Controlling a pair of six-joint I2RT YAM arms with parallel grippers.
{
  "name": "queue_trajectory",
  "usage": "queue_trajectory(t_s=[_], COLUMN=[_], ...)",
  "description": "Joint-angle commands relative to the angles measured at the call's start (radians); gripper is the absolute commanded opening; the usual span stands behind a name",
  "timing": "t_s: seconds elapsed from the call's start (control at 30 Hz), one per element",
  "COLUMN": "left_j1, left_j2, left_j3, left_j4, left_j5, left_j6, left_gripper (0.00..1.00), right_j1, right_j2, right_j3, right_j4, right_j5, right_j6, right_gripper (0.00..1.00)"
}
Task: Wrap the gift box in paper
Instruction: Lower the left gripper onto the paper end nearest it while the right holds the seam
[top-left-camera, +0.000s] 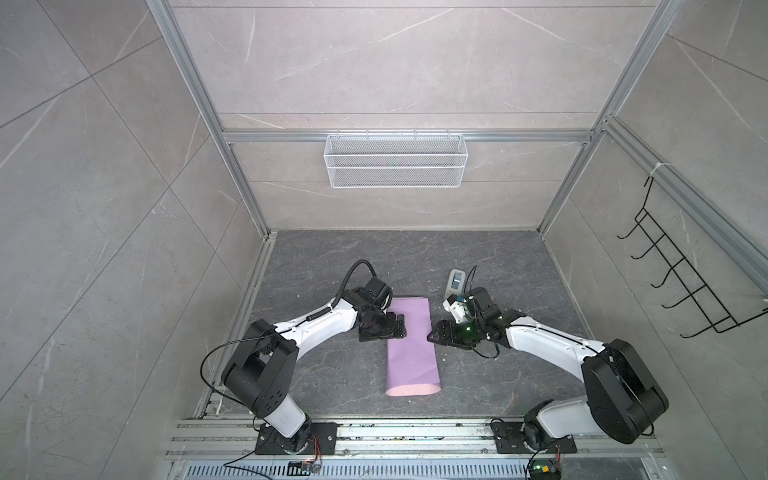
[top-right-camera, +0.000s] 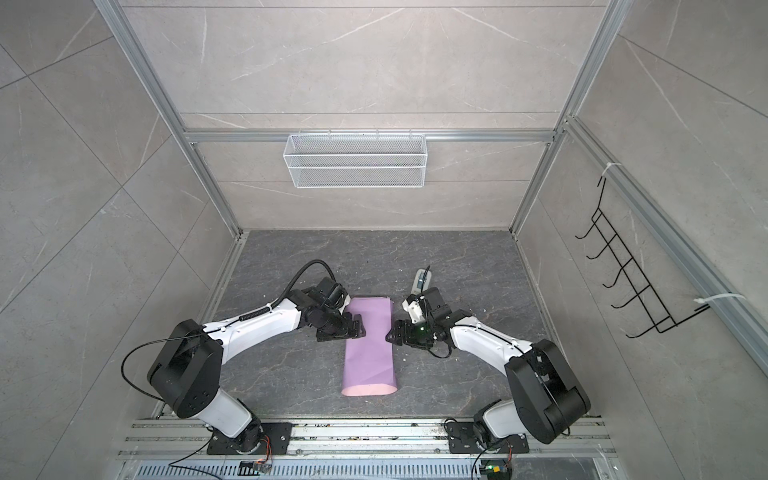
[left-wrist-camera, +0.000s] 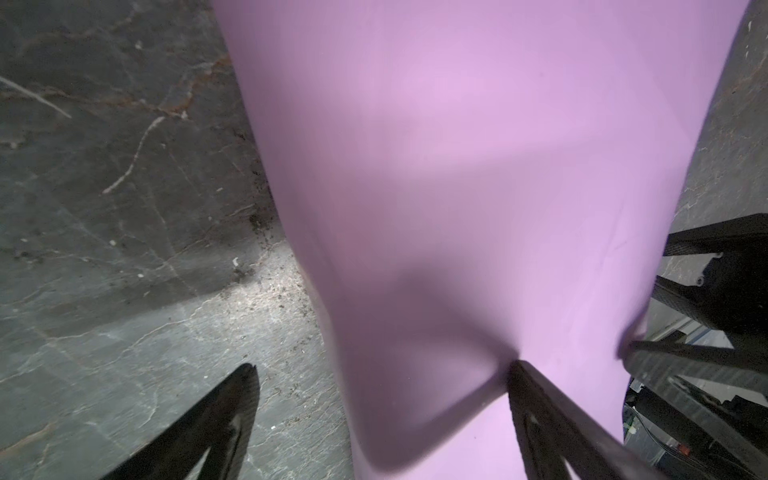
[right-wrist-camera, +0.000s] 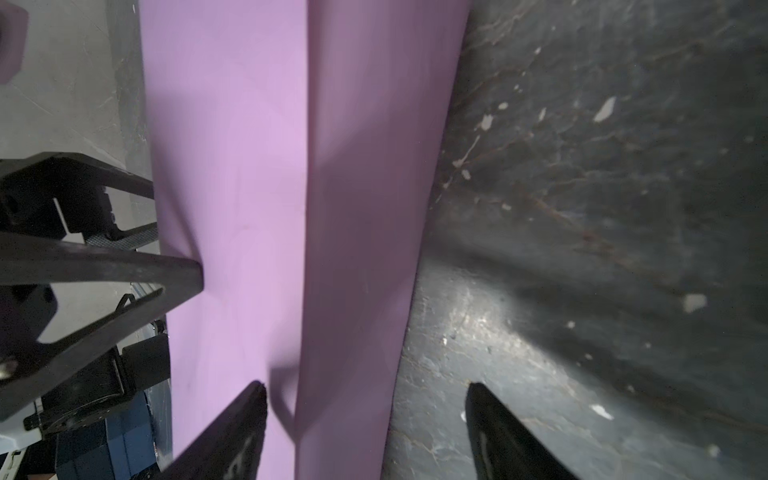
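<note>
One smooth lilac paper (top-left-camera: 411, 345) sleeve (pink inside) lies flattened.

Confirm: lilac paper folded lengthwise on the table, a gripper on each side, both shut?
Wrong on one point: both are open. The wrist views show the left gripper and right gripper with fingers spread wide. The rest stands: they flank the folded lilac paper on the table.

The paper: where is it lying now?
In a top view the paper lies as a long folded sleeve on the table, between the left gripper and the right gripper.
</note>
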Motion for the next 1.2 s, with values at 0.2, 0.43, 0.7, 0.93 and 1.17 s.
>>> queue_trajectory(t_s=[0.2,0.43,0.7,0.93,1.17], left_j1=[-0.002,-0.003,-0.003,-0.003,-0.003], left_j2=[0.015,0.018,0.02,0.026,0.028], left_j3=[-0.039,-0.045,-0.046,-0.044,-0.037], left_j4=[0.011,0.019,0.021,0.024,0.018], left_j5=[-0.042,-0.04,-0.035,-0.037,-0.036], left_j6=[-0.025,-0.029,-0.03,-0.031,-0.026], left_gripper=[0.94,0.94,0.94,0.94,0.94], right_j1=[-0.007,-0.004,-0.006,0.028,0.04], right_j2=[0.08,0.123,0.141,0.131,0.164], right_j3=[0.094,0.116,0.137,0.167,0.155], right_j4=[-0.024,-0.007,-0.07,-0.061,-0.083], right_j5=[0.015,0.004,0.034,-0.026,0.016], right_j6=[-0.019,-0.018,-0.056,-0.047,-0.072], right_gripper=[0.78,0.78,0.77,0.81,0.82])
